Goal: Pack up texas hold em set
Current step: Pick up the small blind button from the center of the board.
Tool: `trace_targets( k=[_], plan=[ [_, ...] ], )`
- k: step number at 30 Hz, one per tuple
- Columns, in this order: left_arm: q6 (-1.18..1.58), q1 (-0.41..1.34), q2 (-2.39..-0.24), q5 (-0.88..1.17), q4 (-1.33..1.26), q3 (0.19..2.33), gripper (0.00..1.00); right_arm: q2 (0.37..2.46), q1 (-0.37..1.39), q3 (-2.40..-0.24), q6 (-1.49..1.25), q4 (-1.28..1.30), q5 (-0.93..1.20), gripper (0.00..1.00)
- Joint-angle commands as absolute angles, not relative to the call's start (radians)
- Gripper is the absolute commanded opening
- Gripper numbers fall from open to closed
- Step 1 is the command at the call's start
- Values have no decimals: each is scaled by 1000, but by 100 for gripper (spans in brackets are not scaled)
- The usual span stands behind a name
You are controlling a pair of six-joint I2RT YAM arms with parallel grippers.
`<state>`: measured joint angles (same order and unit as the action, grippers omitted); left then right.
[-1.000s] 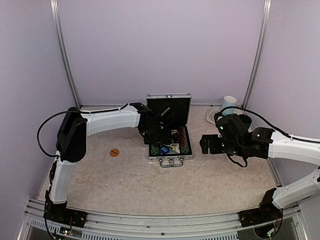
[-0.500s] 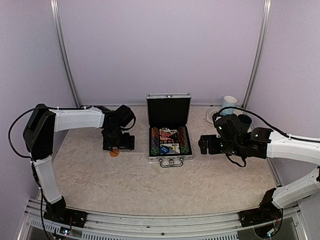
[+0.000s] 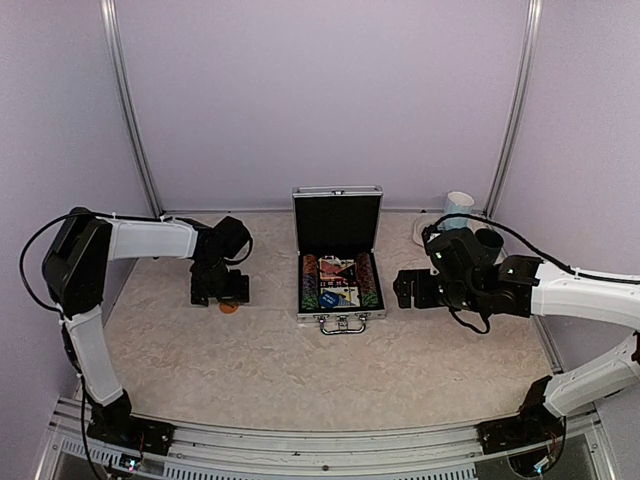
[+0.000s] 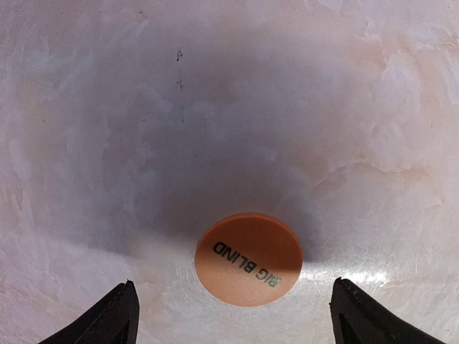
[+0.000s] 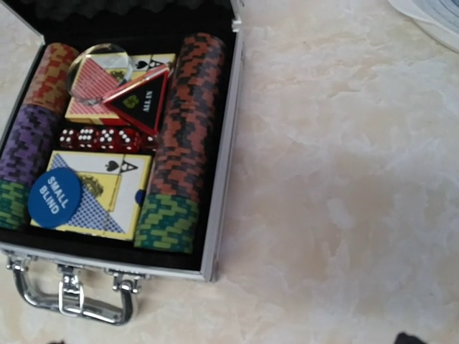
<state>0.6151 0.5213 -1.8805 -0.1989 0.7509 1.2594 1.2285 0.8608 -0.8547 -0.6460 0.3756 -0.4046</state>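
Left fingers (image 4: 118, 322) stood wide, empty, orange disc (image 4: 248, 259) between them; pickup, I'd say, needing descent then pinch.

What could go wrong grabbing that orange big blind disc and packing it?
The orange disc lies flat on the table, so the open left gripper may skid over it or push it away. The case is crowded; dropping it in could knock the blue disc or triangle off the decks.

Shiny metal case (image 5: 225, 165), matt orange plastic disc (image 4: 248, 259).
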Motion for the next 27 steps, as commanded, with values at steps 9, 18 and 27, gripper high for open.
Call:
trace_targets(
  k=[9, 18, 27],
  plan=[
    [591, 505, -1941, -192, 698, 1251, 83, 1228, 853, -859, -648, 364, -409, 99],
    [592, 505, -1952, -200, 691, 1234, 76, 1241, 853, -867, -640, 358, -406, 99],
    [597, 505, -1949, -170, 679, 1218, 64, 1233, 853, -869, -638, 365, -410, 99]
  ],
)
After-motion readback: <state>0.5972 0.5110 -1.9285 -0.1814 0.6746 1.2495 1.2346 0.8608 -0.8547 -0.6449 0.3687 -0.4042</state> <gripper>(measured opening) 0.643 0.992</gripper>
